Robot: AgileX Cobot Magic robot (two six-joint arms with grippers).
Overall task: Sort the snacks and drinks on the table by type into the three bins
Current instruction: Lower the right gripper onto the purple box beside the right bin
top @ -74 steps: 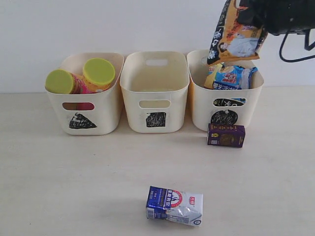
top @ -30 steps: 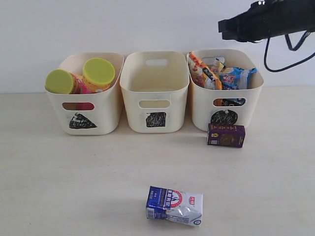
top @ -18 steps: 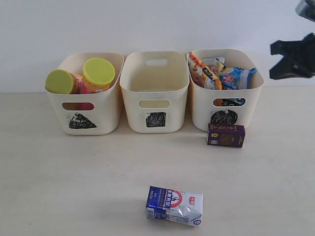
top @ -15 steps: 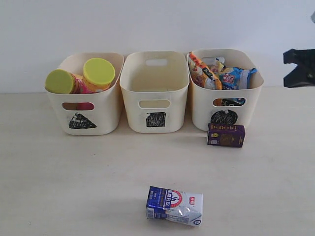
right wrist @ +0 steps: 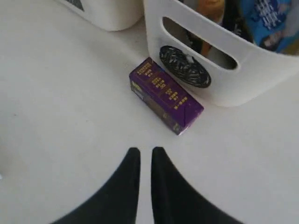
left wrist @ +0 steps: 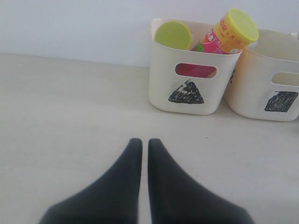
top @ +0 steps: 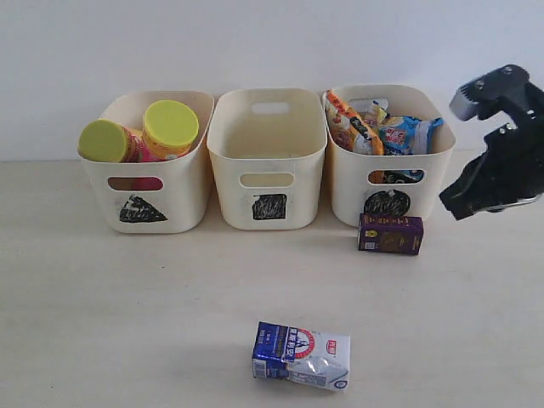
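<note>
Purple carton (top: 390, 234) lies longways left-to-right, just left of my right gripper (right wrist: 145, 151), which is pressed together and holds nothing.

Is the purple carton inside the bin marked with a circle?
No, the purple carton lies on the table in front of the circle bin, outside it.

Tubes (top: 170, 126) in left bin (top: 191, 183), bags (top: 399, 134) in right bin (top: 347, 191), small carton (top: 390, 235) before it, larger carton (top: 302, 355) foremost
</note>
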